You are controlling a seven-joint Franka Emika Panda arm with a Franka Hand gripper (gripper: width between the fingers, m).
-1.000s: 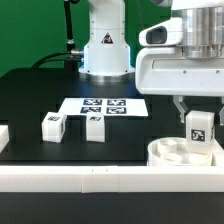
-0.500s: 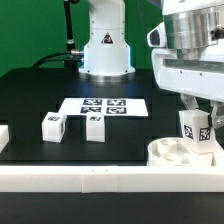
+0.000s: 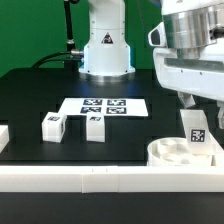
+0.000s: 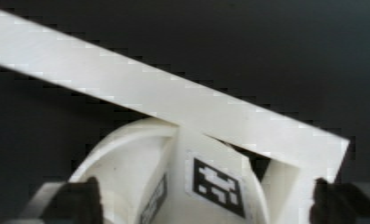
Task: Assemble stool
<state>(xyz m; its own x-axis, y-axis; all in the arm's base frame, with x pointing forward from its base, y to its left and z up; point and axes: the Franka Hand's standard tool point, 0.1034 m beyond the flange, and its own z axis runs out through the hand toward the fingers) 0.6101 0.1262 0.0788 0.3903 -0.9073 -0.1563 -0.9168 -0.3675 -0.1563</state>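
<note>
My gripper is opening around a white stool leg with a black-and-white tag. The leg stands tilted, with its lower end down in the round white seat disc at the exterior view's right front. In the wrist view the tagged leg stands with gaps between my dark fingers, and the seat's curved rim shows beside it. Two more tagged legs stand loose on the black table at the exterior view's left.
The marker board lies flat in the middle of the table. A long white border rail runs along the front edge and crosses the wrist view. The arm's white base stands at the back.
My gripper turned nearly in place and tilted the leg. The leg has stayed at about the same height in the seat disc. The loose legs have not moved.
</note>
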